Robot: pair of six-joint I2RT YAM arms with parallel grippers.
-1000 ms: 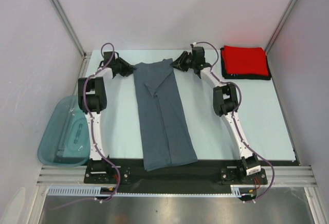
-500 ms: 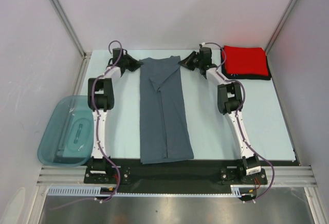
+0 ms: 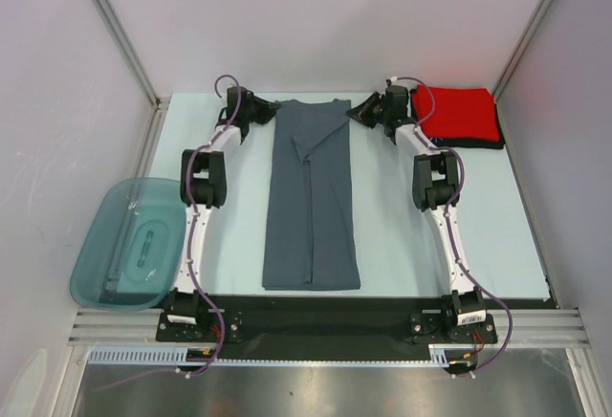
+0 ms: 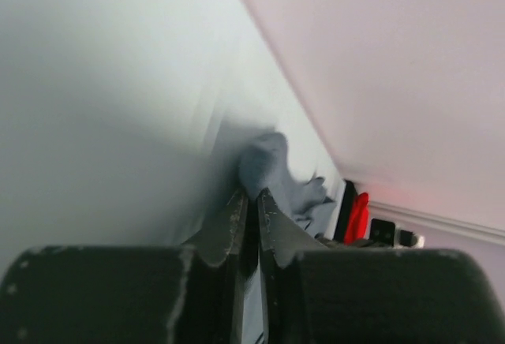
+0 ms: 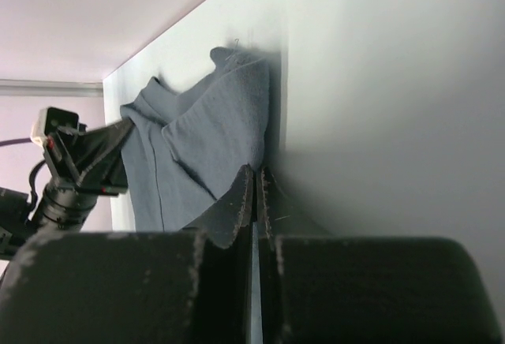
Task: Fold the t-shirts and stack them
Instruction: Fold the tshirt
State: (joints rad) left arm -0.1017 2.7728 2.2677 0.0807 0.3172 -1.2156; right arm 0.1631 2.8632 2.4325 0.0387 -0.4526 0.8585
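- At the far-left corner of the slate blue-grey cloth t-shirt [image 3: 313,207], the left gripper [image 3: 266,109] pinches the fabric, jaws narrow.
- At its far-right corner, the right gripper [image 3: 360,111] pinches likewise.

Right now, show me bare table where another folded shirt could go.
Widest bare patch: right of the right arm, nearer than the red shirt. Narrower strips separate the grey shirt from that arm and the left arm. Crowded: the far edge.

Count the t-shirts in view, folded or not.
3. A slate-grey shirt lies lengthwise mid-table between the arms. A folded red shirt sits at the far right corner, on a black shirt that shows only its edge. More could hide beneath that stack.
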